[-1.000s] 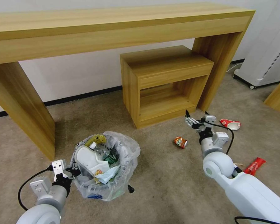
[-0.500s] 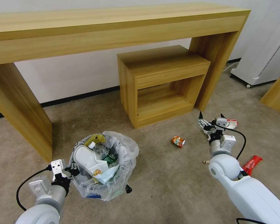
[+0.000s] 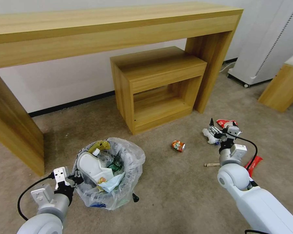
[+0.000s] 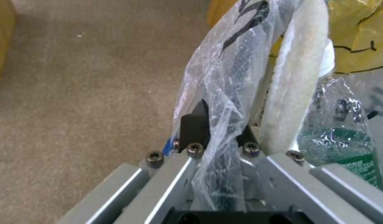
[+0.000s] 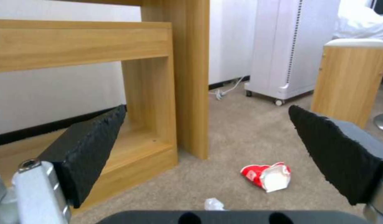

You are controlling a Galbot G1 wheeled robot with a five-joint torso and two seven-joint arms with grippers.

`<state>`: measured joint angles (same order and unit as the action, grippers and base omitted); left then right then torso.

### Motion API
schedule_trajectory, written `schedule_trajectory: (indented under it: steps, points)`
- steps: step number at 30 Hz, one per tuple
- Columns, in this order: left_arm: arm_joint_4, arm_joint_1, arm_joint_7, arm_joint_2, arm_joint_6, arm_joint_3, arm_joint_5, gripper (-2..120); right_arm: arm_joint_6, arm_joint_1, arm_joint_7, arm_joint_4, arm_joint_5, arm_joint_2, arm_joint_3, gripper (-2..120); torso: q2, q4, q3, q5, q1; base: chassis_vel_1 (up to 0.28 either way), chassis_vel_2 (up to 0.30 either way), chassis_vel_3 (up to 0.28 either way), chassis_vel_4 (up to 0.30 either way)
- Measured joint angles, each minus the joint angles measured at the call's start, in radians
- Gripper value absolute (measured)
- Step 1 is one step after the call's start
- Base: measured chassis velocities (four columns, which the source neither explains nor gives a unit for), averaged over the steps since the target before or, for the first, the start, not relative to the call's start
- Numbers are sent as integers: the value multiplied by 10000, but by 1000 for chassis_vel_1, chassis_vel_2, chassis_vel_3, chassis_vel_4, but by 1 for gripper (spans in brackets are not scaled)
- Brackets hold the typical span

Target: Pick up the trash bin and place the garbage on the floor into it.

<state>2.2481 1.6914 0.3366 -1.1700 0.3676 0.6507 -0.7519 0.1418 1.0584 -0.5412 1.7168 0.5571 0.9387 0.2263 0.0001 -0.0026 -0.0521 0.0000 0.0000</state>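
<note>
We see matt short-pile carpet (image 3: 172, 191), smooth satin wood-grain desk (image 3: 114, 29). Trash bin (image 3: 117, 195) liner: crinkly clear glossy plastic film. Right gripper (image 5: 208, 149) pads: rough matt black foam. Left gripper (image 4: 220, 130): brushed grey metal, steel bolts. Crushed can (image 3: 178, 146) shiny metal.

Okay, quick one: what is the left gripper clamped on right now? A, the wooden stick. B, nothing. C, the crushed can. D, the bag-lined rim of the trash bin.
D: the left gripper pinches the trash bin at its plastic-lined rim.
</note>
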Motion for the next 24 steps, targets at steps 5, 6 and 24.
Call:
schedule_trajectory:
  steps: [5, 6, 24]
  points:
    - [-47, 0, 15, 35, -5, 51, -61, 1, 125, -16, 60, -58, -52, 36, -8, 100, 0, -3, 0, -1, 0, -6, -9, -11, -6]
    - [-46, 0, 23, 42, -5, 61, -99, 1, 147, -39, 75, -80, -63, 37, -15, 100, 0, -3, 0, 0, 0, 0, 0, 0, 0]
    - [-68, 4, 69, 112, 17, 115, -137, 1, 303, -146, 217, -182, -123, 80, -47, 100, 0, 0, 0, -1, 0, 0, 0, 0, 0]
